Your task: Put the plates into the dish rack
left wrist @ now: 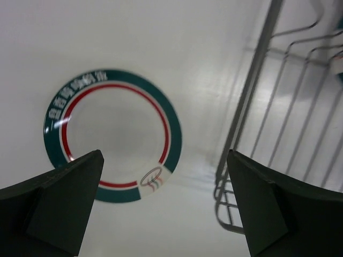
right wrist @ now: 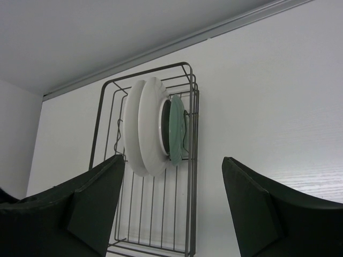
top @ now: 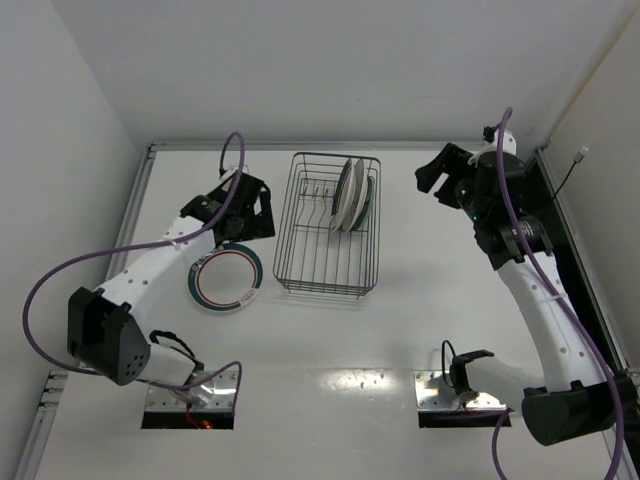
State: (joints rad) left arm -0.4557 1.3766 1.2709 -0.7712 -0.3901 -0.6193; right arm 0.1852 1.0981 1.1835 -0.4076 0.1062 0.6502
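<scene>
Presently, left gripper (top: 243, 210) (left wrist: 165, 158) spread wide with nothing between its fingers, hovering over the table (top: 400, 320). Just ahead of and beneath those fingers, lying flat: a white plate with green and red rim rings (top: 228, 277) (left wrist: 112, 134). Off to that gripper's right, apart from the plate: the dish rack (top: 325, 270) (left wrist: 252, 96) (right wrist: 190, 176). Right gripper (top: 440, 172) (right wrist: 172, 160) likewise open and empty, well clear of the rack. Ahead of it, standing on edge inside the rack: two white plates (top: 348, 195) (right wrist: 144, 128), plus a teal plate (top: 370, 195) (right wrist: 177, 136) nearest this gripper.
</scene>
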